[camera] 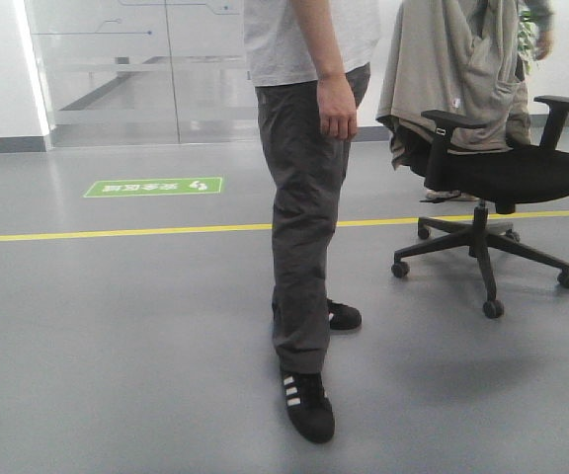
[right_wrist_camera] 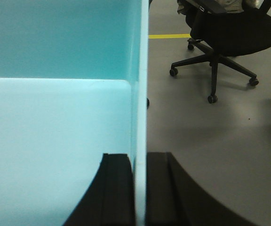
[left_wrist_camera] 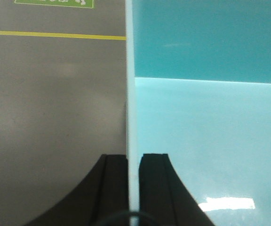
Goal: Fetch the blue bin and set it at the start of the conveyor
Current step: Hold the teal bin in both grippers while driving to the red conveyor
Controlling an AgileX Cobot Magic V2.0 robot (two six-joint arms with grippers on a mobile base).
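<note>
Blue bin position: the blue bin (left_wrist_camera: 211, 117) sits between the two arms, each gripper holding one of its side walls. It does not show in the front view.
Left gripper: the left gripper (left_wrist_camera: 133, 157) pinches the bin's left wall, one black finger (left_wrist_camera: 114, 188) outside over the floor and the other inside the tub.
Right gripper: the right gripper (right_wrist_camera: 140, 157) is pressed onto the bin's right wall in the same way, the thin pale rim clamped between its two fingers.
Bin edges: in both wrist views the gripped wall runs straight away from the fingers to a rounded corner, where it meets the darker aqua far wall.
Bin facing: the open top faces the wrist cameras, showing the pale smooth bottom. The far wall lies crosswise ahead.
Long axis: cannot be told, since neither view shows the whole tub.
Open room, left: outside the left wall there is bare grey floor (camera: 117, 346) out to a yellow line (left_wrist_camera: 55, 34) and a green floor sign (left_wrist_camera: 55, 2).
Open room, right: a black office chair (right_wrist_camera: 225, 33) stands near the right wall, its wheeled base apart from the bin.
Ahead: a person (camera: 309, 197) in dark trousers stands in the middle of the front view, with the chair to one side carrying a beige jacket (camera: 452, 69).
Room: smooth grey floor, white walls and frosted glass doors (camera: 117, 69) beyond the yellow line.
</note>
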